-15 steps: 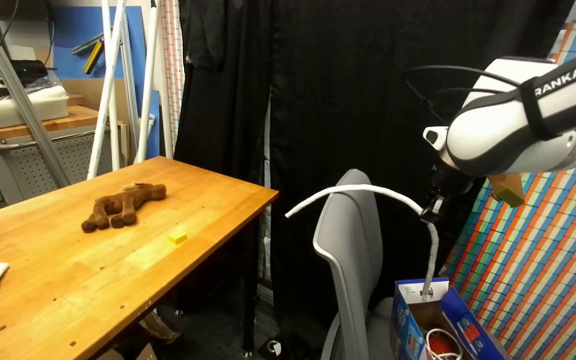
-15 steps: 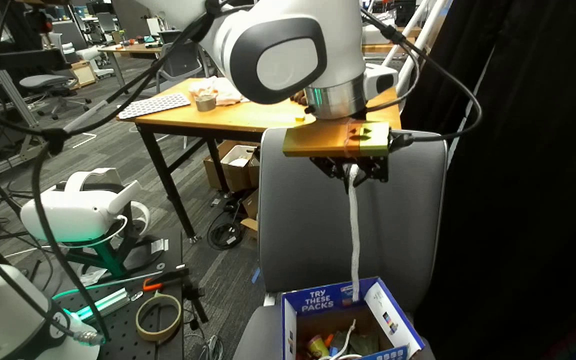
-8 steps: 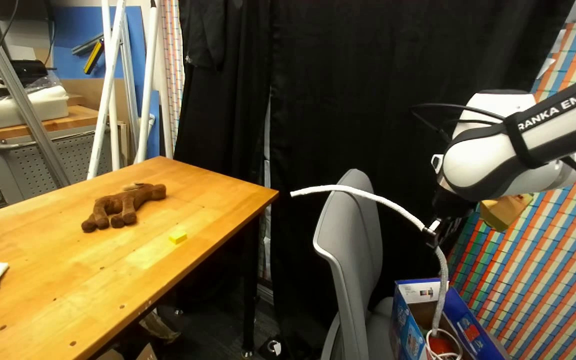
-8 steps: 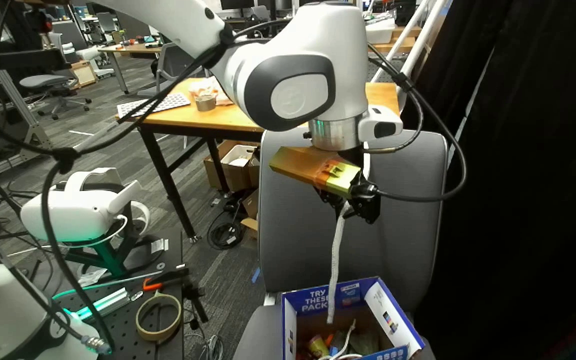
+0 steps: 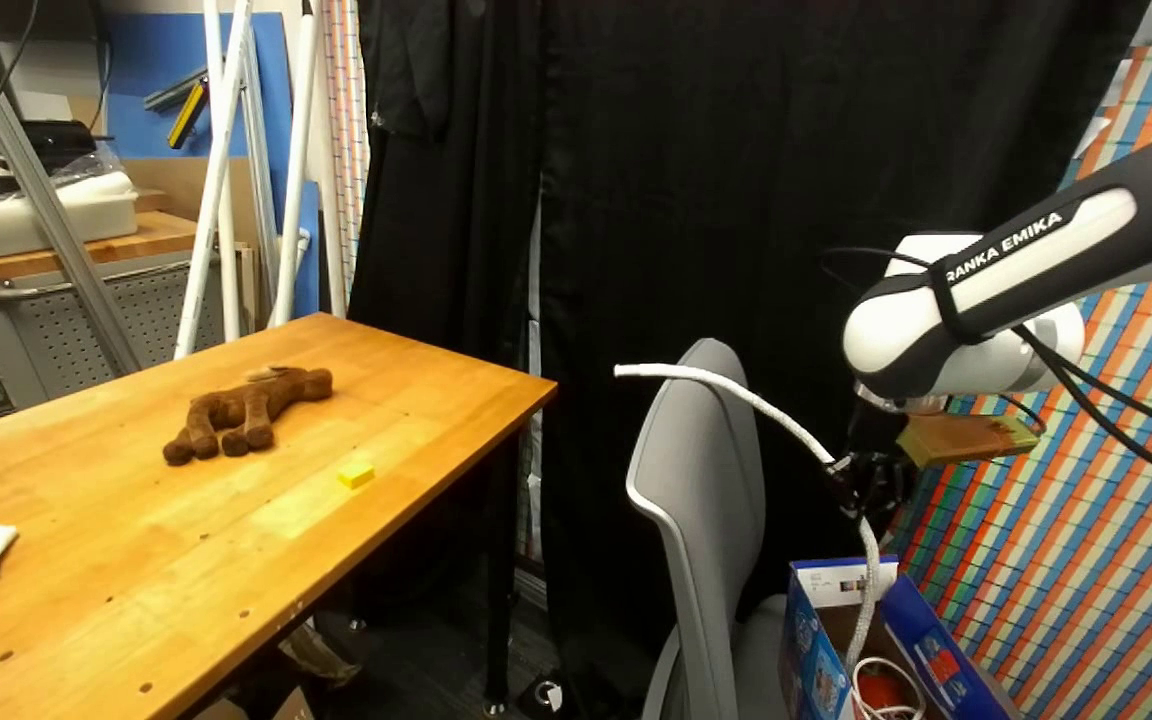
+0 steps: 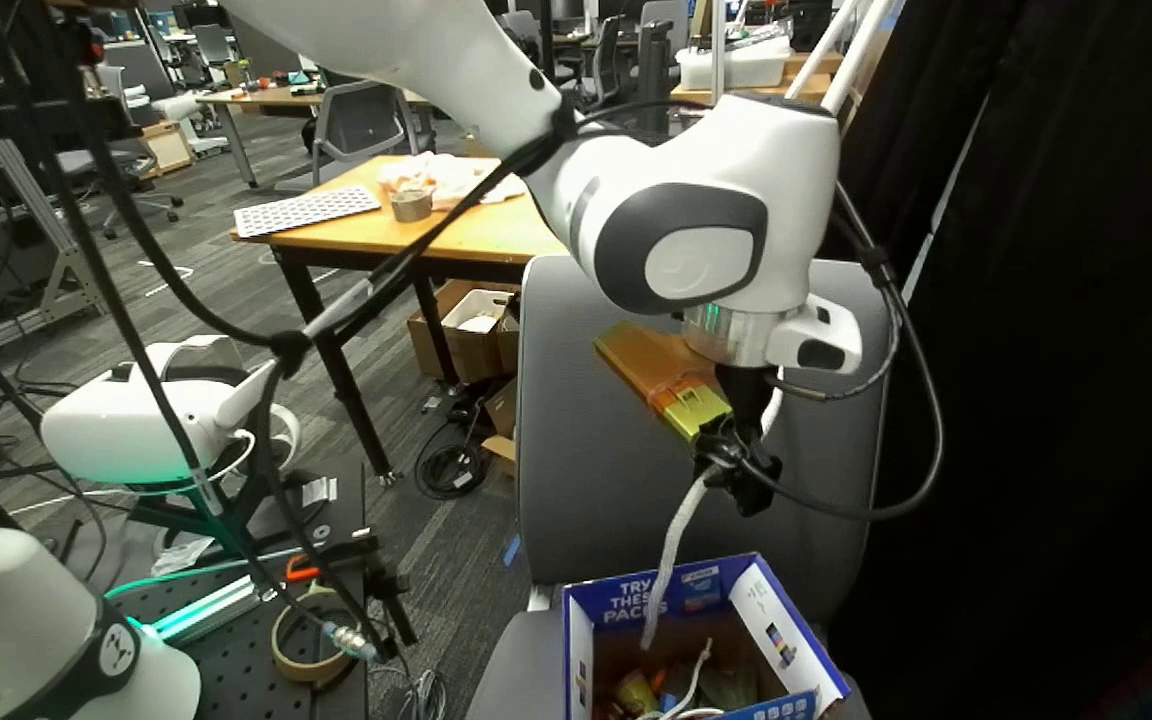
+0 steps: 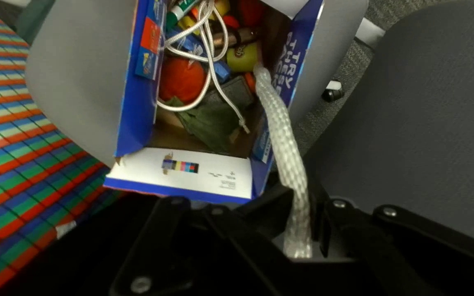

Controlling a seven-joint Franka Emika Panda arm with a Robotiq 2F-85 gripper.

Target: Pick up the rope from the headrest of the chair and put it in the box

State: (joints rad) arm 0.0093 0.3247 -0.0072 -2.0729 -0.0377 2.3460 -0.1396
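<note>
Long white braided rope [image 7: 285, 152], clenched in my black gripper [image 5: 848, 488], dangles over the rectangular blue cardboard box [image 5: 918, 618], lower right.

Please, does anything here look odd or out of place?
Yes, the rope looks stiff: its upper end sticks out almost level past the headrest instead of drooping. The brown plush animal on the table seems toppled.
</note>
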